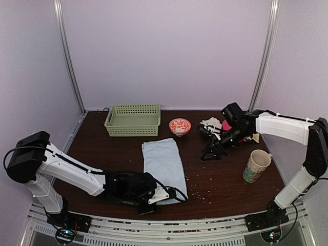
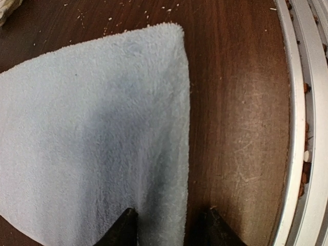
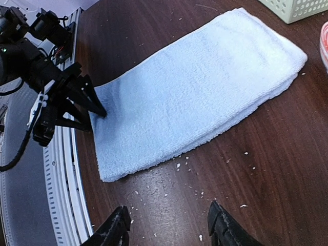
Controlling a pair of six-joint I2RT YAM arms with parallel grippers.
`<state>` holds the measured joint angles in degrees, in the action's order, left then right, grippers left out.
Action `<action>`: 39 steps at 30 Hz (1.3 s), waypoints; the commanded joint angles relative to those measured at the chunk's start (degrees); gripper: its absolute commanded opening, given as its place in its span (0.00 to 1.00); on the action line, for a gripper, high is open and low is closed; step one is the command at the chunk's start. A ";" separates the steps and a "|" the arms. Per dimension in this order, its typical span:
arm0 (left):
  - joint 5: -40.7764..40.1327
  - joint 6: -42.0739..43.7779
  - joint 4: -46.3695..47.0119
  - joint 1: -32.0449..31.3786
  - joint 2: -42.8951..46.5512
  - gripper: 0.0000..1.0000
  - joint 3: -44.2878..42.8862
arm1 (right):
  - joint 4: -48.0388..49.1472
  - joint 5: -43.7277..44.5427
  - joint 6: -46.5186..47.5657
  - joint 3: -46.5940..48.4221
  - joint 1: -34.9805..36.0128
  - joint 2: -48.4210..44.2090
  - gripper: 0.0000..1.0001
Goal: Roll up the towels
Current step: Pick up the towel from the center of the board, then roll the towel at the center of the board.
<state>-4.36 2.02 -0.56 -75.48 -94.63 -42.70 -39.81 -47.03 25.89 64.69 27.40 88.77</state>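
Observation:
A light blue folded towel (image 1: 164, 165) lies flat in the middle of the table. My left gripper (image 1: 152, 199) is low at the towel's near left corner and open. In the left wrist view (image 2: 171, 229) one finger (image 2: 124, 230) rests on the towel (image 2: 92, 128) and the other (image 2: 218, 230) on bare wood, so the jaws straddle the near edge. My right gripper (image 1: 211, 152) is open and empty above the table to the right of the towel. Its view (image 3: 169, 225) shows the towel (image 3: 195, 87) and the left gripper (image 3: 97, 119) at the corner.
A green basket (image 1: 133, 119) stands at the back, with a red-patterned bowl (image 1: 180, 126) beside it. White and pink cloths (image 1: 212, 123) lie behind the right arm. A cup (image 1: 256, 165) stands at the right. Crumbs (image 3: 205, 169) dot the wood. A metal rail (image 2: 300, 128) runs along the near edge.

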 commanded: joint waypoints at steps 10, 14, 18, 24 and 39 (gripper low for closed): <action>-2.62 -1.41 3.91 0.23 -1.08 0.14 -0.36 | -0.44 -6.88 11.96 -14.32 5.53 -3.57 0.35; 6.87 -4.05 2.23 4.50 -1.02 0.06 -2.08 | 2.63 -0.29 11.64 -14.83 11.46 -5.26 0.36; 17.74 -9.84 1.70 11.12 -1.60 0.00 -2.98 | 6.65 6.51 11.42 -16.85 16.77 -6.82 0.40; 35.84 -14.34 1.21 18.73 -5.18 0.00 -5.00 | 10.32 15.73 7.50 -16.17 23.49 -5.70 0.40; 49.17 -19.28 2.11 21.84 -8.72 0.00 -7.27 | 14.51 31.29 3.34 -8.16 36.08 0.37 0.50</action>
<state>40.88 -15.75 -0.03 -54.00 -102.72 -48.77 -27.11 -18.98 29.52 56.05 60.69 87.35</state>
